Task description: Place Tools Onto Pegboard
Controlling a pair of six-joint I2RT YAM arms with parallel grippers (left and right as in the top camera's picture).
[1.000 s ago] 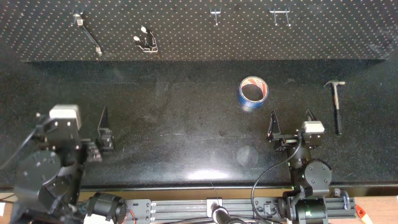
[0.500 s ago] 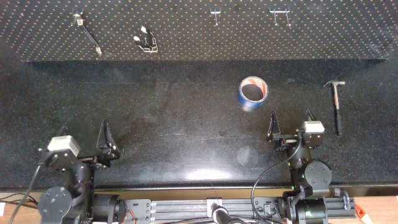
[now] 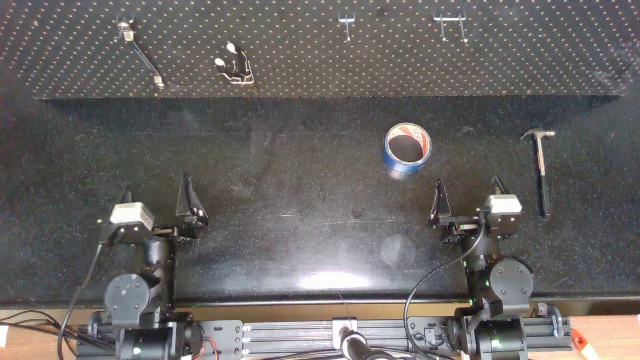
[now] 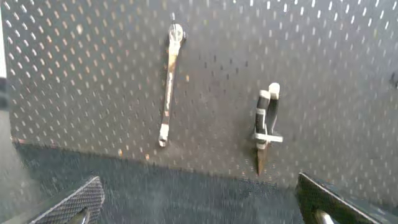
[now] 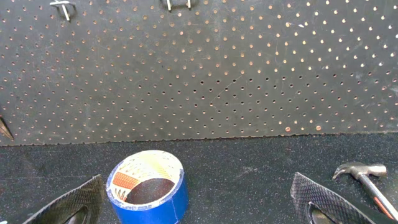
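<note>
Taking tape roll (image 3: 408, 148), centre-right on surface (image 3: 300, 180), looks next; hammer (image 3: 541, 172) lies far right; left jaws, right jaws both wide open, empty; pinch roll wall with right jaws, carry to free hook (image 3: 347, 22), upper middle

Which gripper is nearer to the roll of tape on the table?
Right. The right gripper has the tape just ahead of it; the left gripper stands far across the table.

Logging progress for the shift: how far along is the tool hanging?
Done: the wrench and pliers hang on the pegboard. In hand: nothing; the left gripper and right gripper are both open and empty. Left: the tape roll and hammer lie on the table, and two hooks on the pegboard are bare.
</note>
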